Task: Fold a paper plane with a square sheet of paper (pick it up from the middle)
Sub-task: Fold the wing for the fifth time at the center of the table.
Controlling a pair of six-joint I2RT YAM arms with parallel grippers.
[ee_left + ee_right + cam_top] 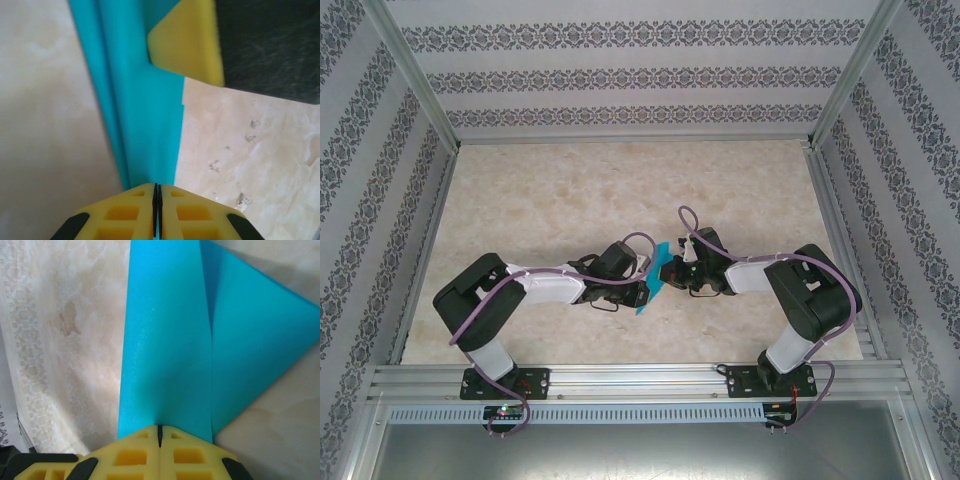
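**A:** Top view first; where is your paper?

**B:** Your cyan paper (653, 280) sits mid-front over the bench (570, 200), between the two arms; the left fingers (641, 289) and right fingers (671, 273) meet it from opposite sides, I judge to hold the folded strip steady for the next crease

**A:** And your left wrist view?

**B:** The left fingers (147, 194) are clenched on the paper's (145, 115) narrow end, layered creases running away from them; one right finger (187, 42) presses the far part

**A:** The right wrist?

**B:** The right fingers (150, 436) are clamped on the paper (170, 340) too, at the base of a flat band with a triangular flap spreading beside it; it is partly folded, no finished plane yet

**A:** The surroundings?

**B:** You have a pale marbled bench; patterned wallpaper walls (620, 80) on three sides; an aluminium rail (640, 380) carrying the arm bases
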